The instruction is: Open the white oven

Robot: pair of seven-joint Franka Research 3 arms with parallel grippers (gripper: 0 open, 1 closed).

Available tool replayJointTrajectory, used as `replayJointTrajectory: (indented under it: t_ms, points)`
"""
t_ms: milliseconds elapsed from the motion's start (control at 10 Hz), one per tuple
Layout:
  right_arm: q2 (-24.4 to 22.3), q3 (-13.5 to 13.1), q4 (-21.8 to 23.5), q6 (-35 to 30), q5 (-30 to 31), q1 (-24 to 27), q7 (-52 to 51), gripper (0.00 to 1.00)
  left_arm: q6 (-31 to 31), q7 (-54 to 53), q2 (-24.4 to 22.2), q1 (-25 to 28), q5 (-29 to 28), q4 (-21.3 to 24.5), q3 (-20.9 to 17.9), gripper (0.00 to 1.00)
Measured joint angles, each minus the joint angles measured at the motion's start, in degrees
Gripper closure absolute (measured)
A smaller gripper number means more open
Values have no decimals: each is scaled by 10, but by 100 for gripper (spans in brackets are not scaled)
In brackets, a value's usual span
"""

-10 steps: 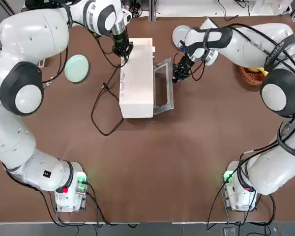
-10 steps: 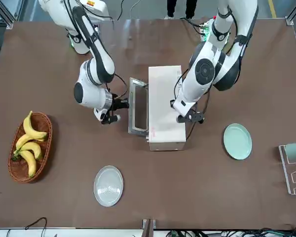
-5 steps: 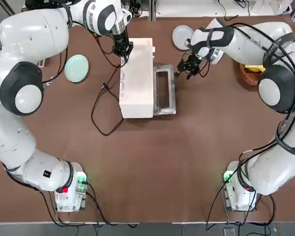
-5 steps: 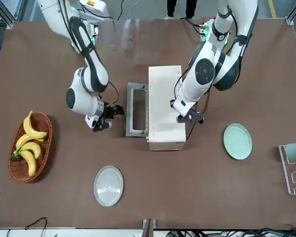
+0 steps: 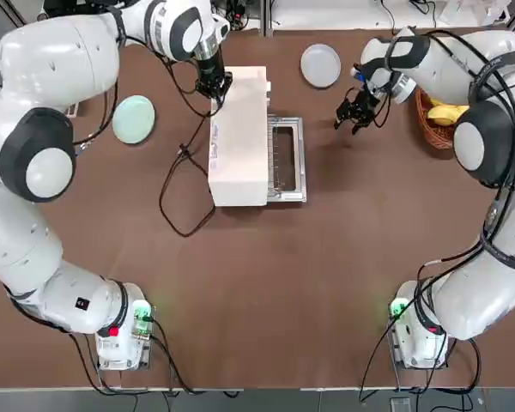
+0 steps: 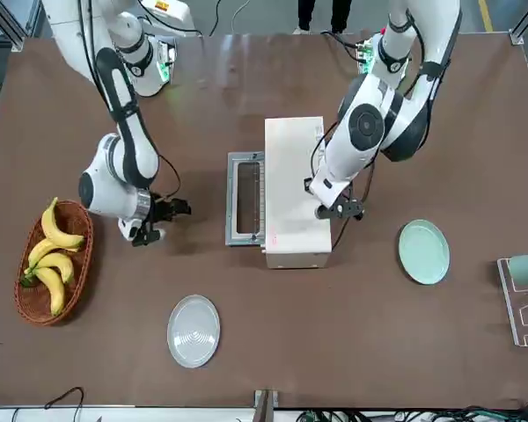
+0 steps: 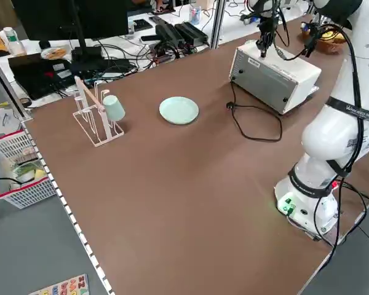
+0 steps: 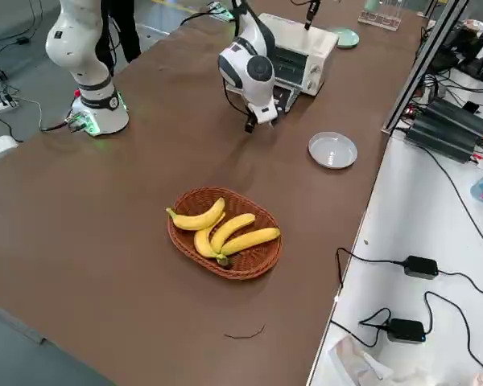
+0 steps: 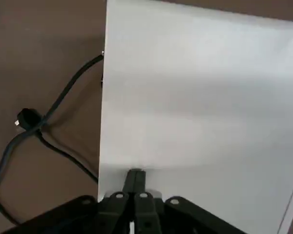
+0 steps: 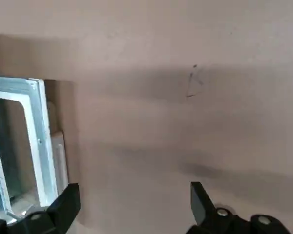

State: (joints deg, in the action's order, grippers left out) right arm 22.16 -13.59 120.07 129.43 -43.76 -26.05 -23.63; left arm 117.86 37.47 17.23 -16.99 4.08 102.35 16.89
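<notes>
Beside the oven's lowered door (image 5: 285, 160), well apart from it now, the right end effector (image 5: 357, 115) hangs with fingers wide and empty; a second ago it was at the half-open door. Left end effector (image 5: 215, 91), pinched closed, presses the oven (image 5: 239, 137) top at mid-bench (image 5: 326, 283), unmoved.

Basket of bananas (image 6: 50, 262), grey plate (image 6: 194, 331), green plate (image 6: 423, 251), cup rack (image 7: 95, 115)

Oven (image 5: 239, 136): white body, silver door frame, black cord (image 5: 178, 176). Table (image 5: 266, 292): brown. Plates: one pale green (image 5: 134, 118), one grey (image 5: 320, 65). Bananas (image 6: 51, 252): yellow, in brown woven basket (image 6: 26, 305). Arms: white, black joints.
</notes>
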Motion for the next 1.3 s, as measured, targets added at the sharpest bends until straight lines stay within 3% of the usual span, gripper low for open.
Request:
replayJointTrajectory:
  t_ms: [100,300,500,600,700,1100,1300]
  points:
    - [-10,-2,-3,-5,22,5,-2,0,-4,0,-10,6,0,-2,0,97]
    - [-51,-4,-6,-11,141,34,-2,0,-32,0,-43,27,0,-17,-2,90]
    - [-96,-5,-10,-19,251,87,-1,0,-89,-2,-77,55,0,-44,-4,63]
    - [-110,-5,-17,-20,291,110,-1,0,-120,-3,-87,67,-1,-58,-6,58]
    - [-117,-1,-36,-32,317,136,0,0,-143,-16,-93,84,-3,-70,-7,53]
    - [-148,47,-152,-165,384,206,162,0,-226,-120,-139,169,-5,-98,-9,0]
    - [-171,52,-191,-232,385,225,183,0,-252,-153,-171,211,-5,-103,-13,0]
